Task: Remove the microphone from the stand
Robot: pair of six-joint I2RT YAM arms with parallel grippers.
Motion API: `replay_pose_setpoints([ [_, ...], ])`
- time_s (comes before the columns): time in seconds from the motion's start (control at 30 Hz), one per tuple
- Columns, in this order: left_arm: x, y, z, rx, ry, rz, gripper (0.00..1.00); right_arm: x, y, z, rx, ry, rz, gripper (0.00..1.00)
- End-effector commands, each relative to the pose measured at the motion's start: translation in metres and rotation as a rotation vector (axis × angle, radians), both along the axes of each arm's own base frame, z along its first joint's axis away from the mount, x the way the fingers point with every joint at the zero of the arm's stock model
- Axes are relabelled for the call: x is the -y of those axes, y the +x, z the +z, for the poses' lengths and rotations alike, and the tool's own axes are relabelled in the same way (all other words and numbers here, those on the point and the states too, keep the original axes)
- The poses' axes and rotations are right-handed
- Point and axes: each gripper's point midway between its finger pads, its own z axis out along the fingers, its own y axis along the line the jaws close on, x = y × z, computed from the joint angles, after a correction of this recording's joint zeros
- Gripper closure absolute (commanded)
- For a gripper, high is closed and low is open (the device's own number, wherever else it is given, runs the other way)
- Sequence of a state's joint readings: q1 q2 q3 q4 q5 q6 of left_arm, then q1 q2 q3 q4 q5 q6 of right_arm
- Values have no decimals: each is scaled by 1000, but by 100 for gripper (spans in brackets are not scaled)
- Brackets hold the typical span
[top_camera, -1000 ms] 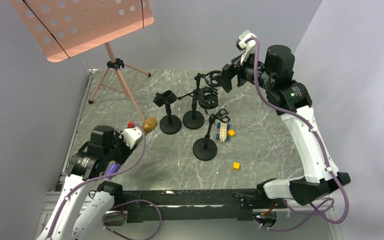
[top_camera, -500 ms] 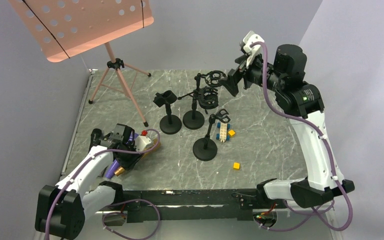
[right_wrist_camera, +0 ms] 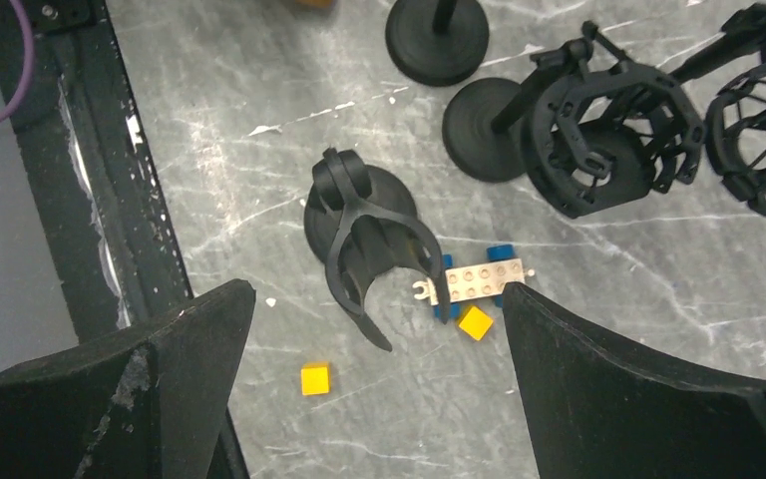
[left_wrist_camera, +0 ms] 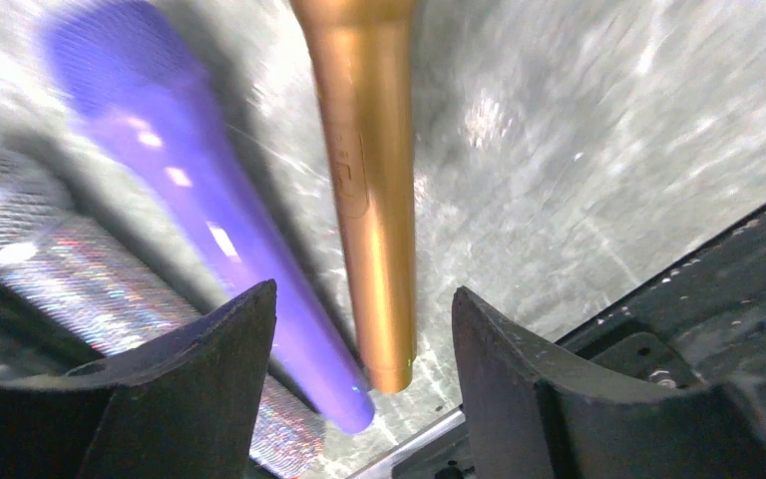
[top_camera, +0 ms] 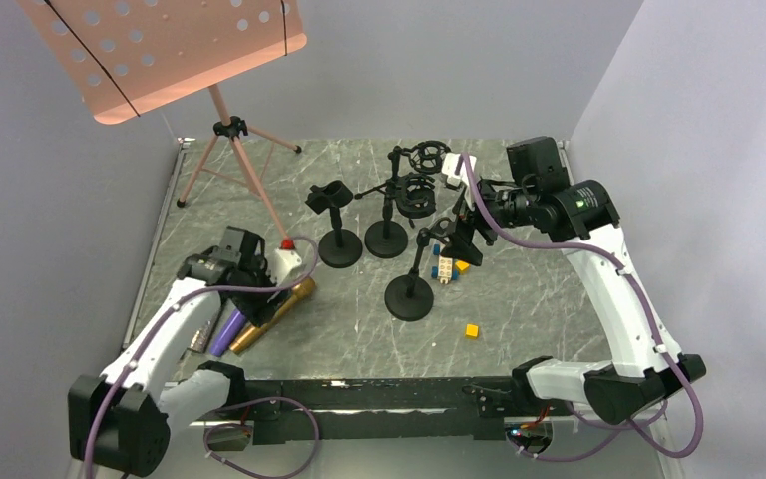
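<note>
Left gripper (left_wrist_camera: 359,309) has just spread, letting the gold microphone (left_wrist_camera: 369,150) lie free on the worktop (left_wrist_camera: 578,150) just beside the purple microphone (left_wrist_camera: 190,200); removal looks done. Right gripper (right_wrist_camera: 374,289) hangs spread.

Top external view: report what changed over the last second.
The left arm carried the gold microphone down to the near-left table, laid it beside the purple microphone and opened its jaws. The right arm swung from the far mounts toward the clip stand, jaws open. The stands, blocks and music stand stayed put.
</note>
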State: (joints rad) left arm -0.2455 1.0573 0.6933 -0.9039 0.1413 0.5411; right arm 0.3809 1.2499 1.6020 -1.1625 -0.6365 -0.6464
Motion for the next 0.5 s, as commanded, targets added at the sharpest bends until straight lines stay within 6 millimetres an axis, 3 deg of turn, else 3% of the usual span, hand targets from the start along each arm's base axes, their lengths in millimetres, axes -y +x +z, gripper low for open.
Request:
replay_pose_setpoints([
  [0.0, 26, 18, 82, 194, -152, -90, 30, -6, -11, 2, 21, 31, 52, 0],
  [0.13, 70, 31, 149, 354, -375, -223, 25, -13, -1, -6, 6, 46, -6, 0],
  [0.23, 107, 33, 187, 414, -541, -346, 26, -18, 3, -14, -23, 60, -2, 4],
  [0.37, 151, 39, 210, 490, -637, -501, 29, -26, -5, -21, -24, 67, 87, 22],
  [0.47, 180, 40, 215, 549, -683, -607, 31, -25, -7, -23, -14, 54, 100, 35],
])
